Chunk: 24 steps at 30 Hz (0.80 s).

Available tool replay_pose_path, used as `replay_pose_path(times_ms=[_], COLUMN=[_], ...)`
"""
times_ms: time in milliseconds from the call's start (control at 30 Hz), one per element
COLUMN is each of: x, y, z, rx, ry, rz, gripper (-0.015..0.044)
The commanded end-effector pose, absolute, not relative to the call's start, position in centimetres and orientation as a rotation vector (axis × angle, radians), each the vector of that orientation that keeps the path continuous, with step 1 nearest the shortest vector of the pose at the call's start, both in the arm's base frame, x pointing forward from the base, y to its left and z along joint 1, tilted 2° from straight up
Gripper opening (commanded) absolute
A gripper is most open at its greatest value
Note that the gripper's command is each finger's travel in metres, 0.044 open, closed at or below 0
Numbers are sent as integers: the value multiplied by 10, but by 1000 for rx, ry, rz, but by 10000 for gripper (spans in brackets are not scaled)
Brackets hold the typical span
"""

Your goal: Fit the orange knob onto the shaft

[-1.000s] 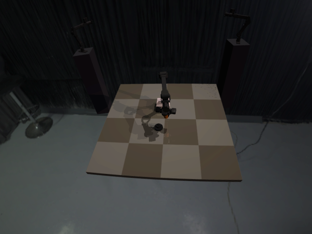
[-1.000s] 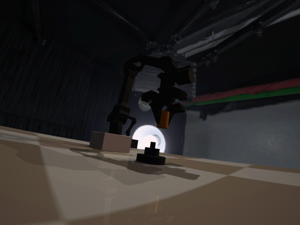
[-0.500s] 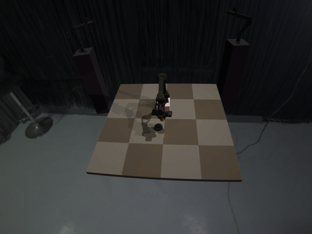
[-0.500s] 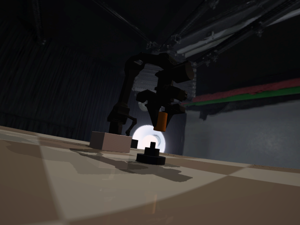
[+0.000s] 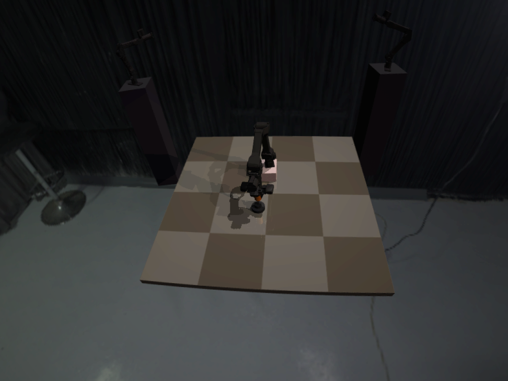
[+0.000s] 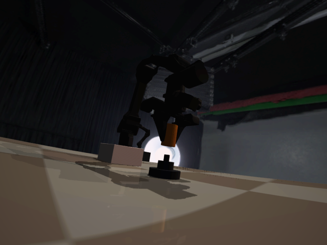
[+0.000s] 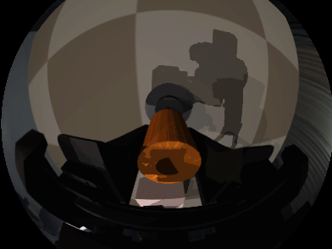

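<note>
The orange knob (image 5: 258, 198) (image 6: 171, 135) (image 7: 169, 131) is upright between the fingers of my gripper (image 6: 169, 139) (image 7: 168, 130), which is shut on it. The dark round pedestal (image 5: 258, 207) (image 6: 164, 173) (image 7: 157, 94) stands on the table with its thin shaft (image 6: 166, 158) pointing up. In the exterior view the knob hangs above the shaft and a little to its right, with a gap between them. In the wrist view the knob hides the shaft and part of the pedestal. The shaft's flat side does not show.
A pale pink block (image 5: 269, 175) (image 6: 128, 155) stands near the arm's base, behind the pedestal in the top view. The checkered table (image 5: 295, 262) ends at a front edge. Two tall plinths with small arms stand beyond the table.
</note>
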<state>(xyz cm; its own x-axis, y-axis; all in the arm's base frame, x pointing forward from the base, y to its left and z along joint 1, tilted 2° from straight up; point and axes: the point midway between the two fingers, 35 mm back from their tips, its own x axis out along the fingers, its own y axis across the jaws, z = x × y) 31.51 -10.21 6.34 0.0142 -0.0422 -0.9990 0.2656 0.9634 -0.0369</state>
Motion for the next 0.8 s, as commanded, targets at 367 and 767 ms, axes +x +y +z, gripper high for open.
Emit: replay_pose_path(times_ms=[367, 767], x=[318, 321], y=[-107, -108], z=[40, 41], rx=[172, 174], ry=[1531, 1530], rz=[-239, -240], gripper=[0, 0])
